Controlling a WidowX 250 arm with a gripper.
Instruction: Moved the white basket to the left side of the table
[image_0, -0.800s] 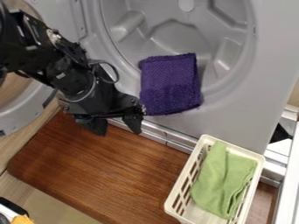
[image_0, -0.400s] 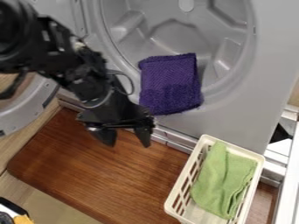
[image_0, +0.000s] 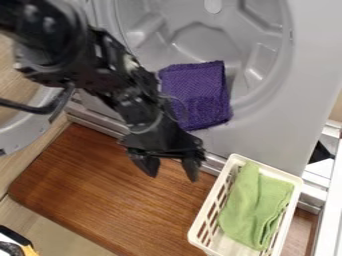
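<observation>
The basket (image_0: 206, 212) is seen at the right end of the table (image_0: 107, 200), beside the washer (image_0: 267, 132), with a green cloth (image_0: 256, 206) folded inside. It should be found light and slightly springy, its slatted walls easily flexed if squeezed hard. The near left long rim would best be pinched about its middle, so that tipping is avoided and the cloth kept in. The gripper (image_0: 172, 172) is held above the table, up and left of the basket, its jaws spread and nothing between them.
</observation>
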